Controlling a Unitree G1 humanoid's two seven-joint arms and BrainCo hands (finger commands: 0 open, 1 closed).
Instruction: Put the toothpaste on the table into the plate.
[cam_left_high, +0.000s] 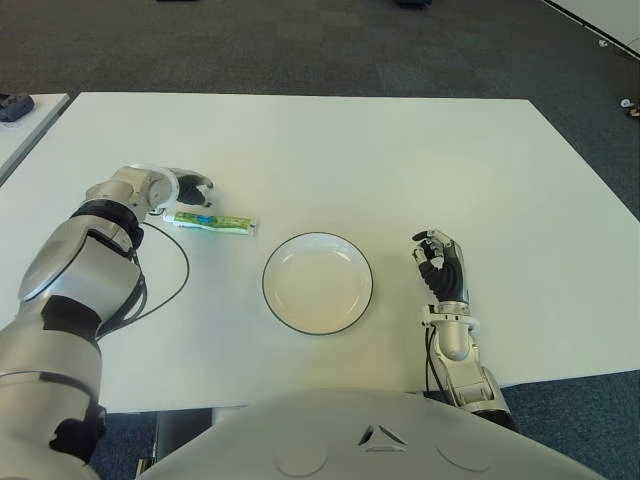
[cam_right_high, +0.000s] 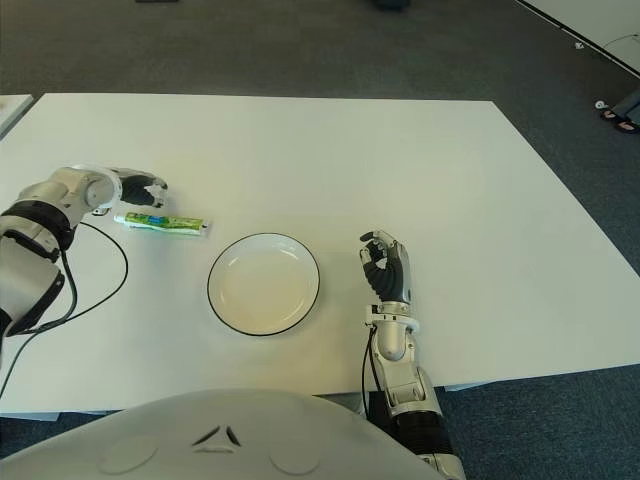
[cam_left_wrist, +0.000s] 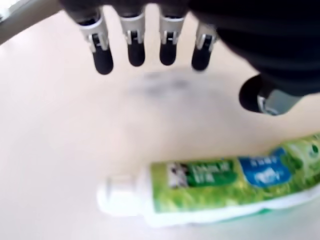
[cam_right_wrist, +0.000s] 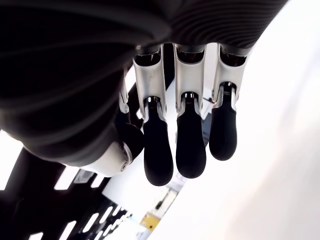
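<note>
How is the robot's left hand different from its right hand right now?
The left hand reaches out just beyond the toothpaste, fingers spread over bare table; the right hand stands upright to the right of the plate, nowhere near the tube. Both hold nothing.

A broad white surface (cam_left_high: 400, 160) fills the middle of the view, evenly lit, its far edge running straight across. Beyond that edge and past the right edge lies dark grey carpeted floor (cam_left_high: 300, 45). Off the far left corner a second white table (cam_left_high: 25, 125) shows, a small dark object (cam_left_high: 14, 105) sitting on it.
</note>
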